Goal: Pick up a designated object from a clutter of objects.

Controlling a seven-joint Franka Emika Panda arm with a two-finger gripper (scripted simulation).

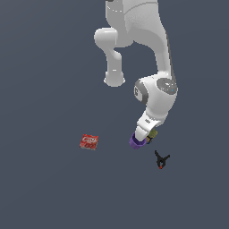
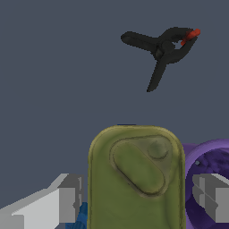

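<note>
The olive-green topped box (image 2: 136, 174) fills the lower middle of the wrist view, top face toward the camera. My gripper (image 2: 136, 197) is open and straddles it, with one finger (image 2: 67, 199) on one side and the other finger (image 2: 214, 197) on the other; a narrow gap shows on each side. In the exterior view only a sliver of the box (image 1: 153, 134) shows beside the wrist, and the gripper (image 1: 145, 137) is low over the floor, mostly hidden by the hand. The purple cup (image 1: 136, 142) stands right against the box and also shows in the wrist view (image 2: 201, 156).
A black clamp with a red tip (image 1: 161, 159) lies a short way off toward the exterior view's right, and it shows in the wrist view (image 2: 163, 49). A flat red packet (image 1: 89, 142) lies apart on the exterior view's left. A bit of blue (image 2: 82, 215) shows by the box's side.
</note>
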